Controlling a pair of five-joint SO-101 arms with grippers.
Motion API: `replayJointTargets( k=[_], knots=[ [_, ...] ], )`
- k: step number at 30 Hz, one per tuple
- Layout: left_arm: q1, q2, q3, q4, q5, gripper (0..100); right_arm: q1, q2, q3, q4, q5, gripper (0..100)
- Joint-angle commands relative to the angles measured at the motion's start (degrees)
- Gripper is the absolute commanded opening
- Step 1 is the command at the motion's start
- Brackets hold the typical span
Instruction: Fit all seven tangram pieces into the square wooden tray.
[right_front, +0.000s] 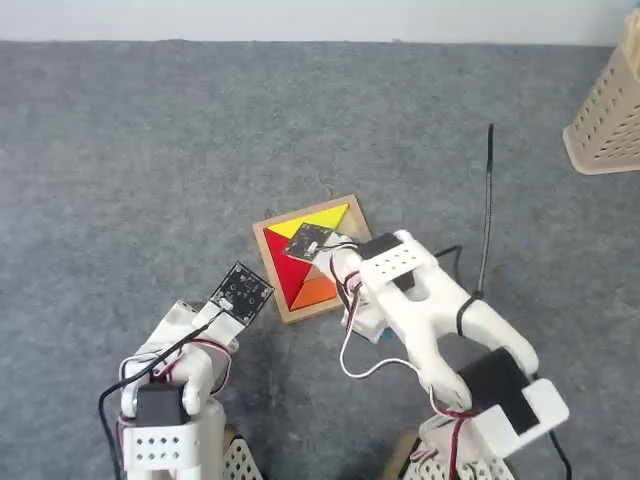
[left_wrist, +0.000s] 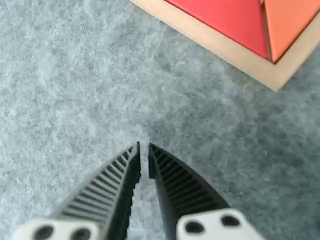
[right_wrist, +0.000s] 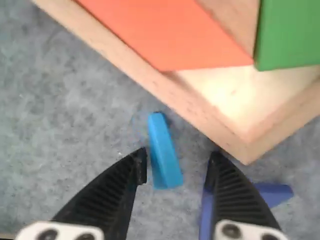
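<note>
Three pieces (right_front: 282, 262) showed in the square wooden tray (right_front: 269, 275) from above. At the left wrist, the left gripper (left_wrist: 143, 146) hung closed and empty over carpet (left_wrist: 75, 75). At the right wrist, the right gripper (right_wrist: 177, 155) gaped around a blue piece (right_wrist: 162, 155) just beside the tray, probably to grasp it.

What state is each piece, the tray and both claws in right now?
tray, partly filled, one corner bare
red piece, in tray
orange piece, in tray
yellow piece, in tray
green piece, in tray
light blue piece, on carpet outside tray, ungripped
dark blue piece, on carpet outside tray
left claw, shut, empty
right claw, open, straddling light blue piece
</note>
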Motion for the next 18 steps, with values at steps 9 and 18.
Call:
replayJointTargets(
  k=[9, 18],
  knots=[
    [-0.3, -1.0, -0.6, 0.2, -0.1, 2, 3.6, 0.5, -5.3, 2.6, -0.3, 0.9],
    [-0.3, -1.0, -0.6, 0.2, -0.1, 2, 8.7, -4.1, -22.0, 8.9, -16.2, 0.6]
  ],
)
